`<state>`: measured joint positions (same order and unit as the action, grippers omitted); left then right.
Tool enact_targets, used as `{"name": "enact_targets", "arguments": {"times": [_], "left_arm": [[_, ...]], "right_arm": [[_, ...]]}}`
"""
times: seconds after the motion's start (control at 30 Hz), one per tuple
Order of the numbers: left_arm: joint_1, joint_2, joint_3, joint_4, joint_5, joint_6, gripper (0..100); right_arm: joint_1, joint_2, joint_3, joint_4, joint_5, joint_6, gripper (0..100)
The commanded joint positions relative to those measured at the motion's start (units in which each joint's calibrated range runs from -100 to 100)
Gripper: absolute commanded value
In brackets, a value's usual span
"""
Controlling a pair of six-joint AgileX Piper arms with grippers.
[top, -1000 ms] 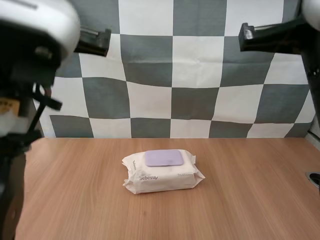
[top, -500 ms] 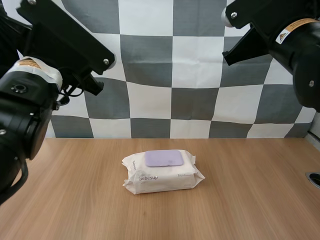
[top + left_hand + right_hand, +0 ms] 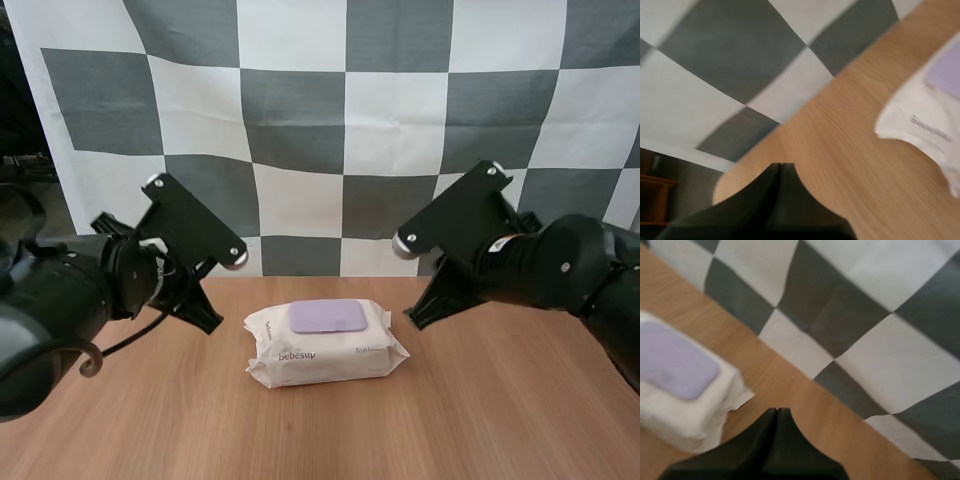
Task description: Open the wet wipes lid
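The white wet wipes pack (image 3: 325,345) lies flat in the middle of the wooden table (image 3: 500,420), its lilac lid (image 3: 328,316) closed on top. My left gripper (image 3: 205,322) hangs low just left of the pack, and my right gripper (image 3: 415,315) hangs low just right of it. In the left wrist view the left gripper (image 3: 781,165) is one dark wedge, shut on nothing, with the pack (image 3: 925,120) and lid (image 3: 947,75) off to its right. The right gripper (image 3: 777,410) is likewise shut and empty, close beside the pack (image 3: 685,405) and lid (image 3: 675,362).
Bare wooden tabletop (image 3: 120,430) stretches in front of the pack and out to both sides.
Both arms have swung down from high above the table to low positions on either side of the pack. The pack has not moved.
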<state>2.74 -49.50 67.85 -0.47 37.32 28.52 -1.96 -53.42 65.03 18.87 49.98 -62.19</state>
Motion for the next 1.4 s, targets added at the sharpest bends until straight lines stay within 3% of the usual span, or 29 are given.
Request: {"name": "enact_targets", "arguments": {"times": [0.0,0.2,0.33,0.53,0.7,0.8,1.07,1.2,1.37], "left_arm": [[0.02,2.3,1.0,-38.7,32.1,25.8,0],[0.02,10.3,1.3,-51.7,39.1,36.1,0],[0.02,14.1,1.3,-52.8,36.6,41.2,0],[0.02,17.9,1.2,-55.4,33.3,43.7,0],[0.02,17.7,0.4,-62.4,17.9,46.0,0],[0.02,17.8,0.4,-64.0,18.1,50.5,0],[0.11,23.5,0.4,-64.6,18.0,52.3,0],[2.27,28.4,0.4,-66.6,20.0,54.0,0],[9.0,29.0,0.4,-66.5,34.3,56.2,0]], "right_arm": [[0.0,0.1,0.5,3.5,9.7,-16.5,0],[0.0,0.1,0.5,1.7,9.5,-16.5,0],[0.0,0.1,0.5,-2.1,9.5,-16.5,0],[0.0,0.1,0.5,-1.7,9.1,-16.5,0],[0.0,0.1,0.5,-1.7,9.3,-16.5,0],[0.0,0.1,0.5,-1.7,9.3,-16.5,0],[0.0,0.1,0.5,-1.7,9.3,-16.5,0],[0.0,0.1,0.5,-1.7,9.3,-16.4,0],[0.0,0.2,0.5,-1.7,9.0,-16.4,0]]}}
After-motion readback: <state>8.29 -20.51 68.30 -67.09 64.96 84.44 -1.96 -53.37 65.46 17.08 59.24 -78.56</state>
